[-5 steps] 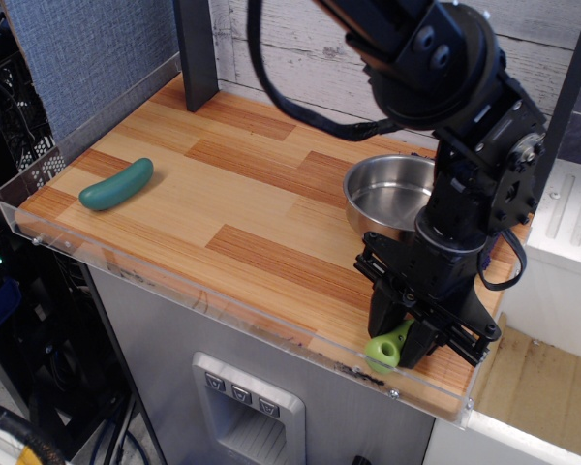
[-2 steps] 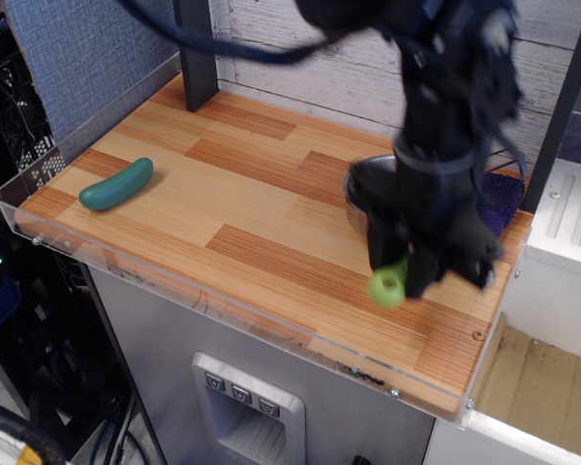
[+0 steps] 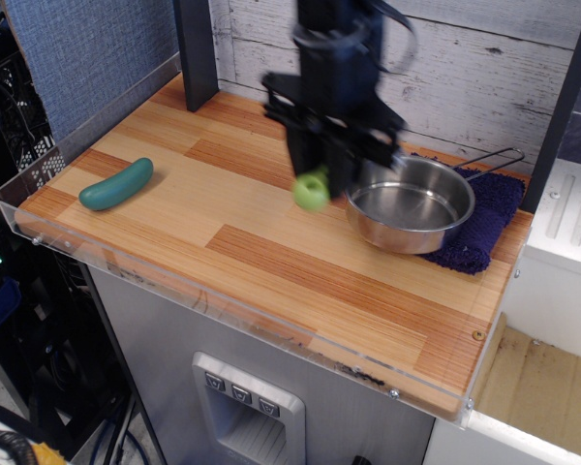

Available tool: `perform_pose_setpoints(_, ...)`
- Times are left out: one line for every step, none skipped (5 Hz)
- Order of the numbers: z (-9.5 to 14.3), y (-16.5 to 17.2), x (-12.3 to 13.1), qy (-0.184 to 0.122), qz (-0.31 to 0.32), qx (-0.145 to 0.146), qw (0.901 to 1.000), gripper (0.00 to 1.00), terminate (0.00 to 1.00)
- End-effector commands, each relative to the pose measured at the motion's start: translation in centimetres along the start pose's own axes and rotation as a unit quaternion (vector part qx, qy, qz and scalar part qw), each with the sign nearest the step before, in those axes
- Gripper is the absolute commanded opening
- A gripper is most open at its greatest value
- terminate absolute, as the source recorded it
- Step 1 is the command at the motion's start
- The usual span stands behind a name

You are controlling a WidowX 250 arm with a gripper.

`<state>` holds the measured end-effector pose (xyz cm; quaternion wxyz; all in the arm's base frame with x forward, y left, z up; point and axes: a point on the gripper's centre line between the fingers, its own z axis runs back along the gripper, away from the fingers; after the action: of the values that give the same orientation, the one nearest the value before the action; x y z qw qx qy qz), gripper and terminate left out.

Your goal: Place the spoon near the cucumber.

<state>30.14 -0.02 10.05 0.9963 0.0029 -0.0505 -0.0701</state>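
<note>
Spoon (image 3: 312, 190) hangs pinched in my gripper (image 3: 321, 174) above the board just left of the pan (image 3: 410, 203), so I'd carry it level, well left to the cucumber (image 3: 116, 184), lower beside it, then let go.

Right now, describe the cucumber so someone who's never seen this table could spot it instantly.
Find the wooden table and go to its far left end, by the clear plastic edge. The cucumber lies there alone: smooth, dark teal-green, slightly curved, rounded ends, unlike the lime-green spoon held up near the pan.
</note>
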Motion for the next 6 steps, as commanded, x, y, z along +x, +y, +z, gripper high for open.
perform_pose_setpoints(2.1,8.9,1.3,-0.015,0.053,0.021,0.9982,0.0,0.0)
perform_pose_setpoints(1.6,12.0,2.8,-0.014,0.071,0.041,0.9965,0.0,0.0)
perform_pose_setpoints(-0.2,14.8,4.3,-0.001,0.084,0.064,0.9944,0.0,0.0)
perform_pose_setpoints(-3.6,17.6,4.5,0.032,0.102,0.076,0.9914,0.0,0.0)
perform_pose_setpoints(-6.4,19.1,4.3,0.061,0.12,0.07,0.9885,0.0,0.0)
perform_pose_setpoints(-7.6,18.9,4.4,0.072,0.121,0.06,0.9881,0.0,0.0)
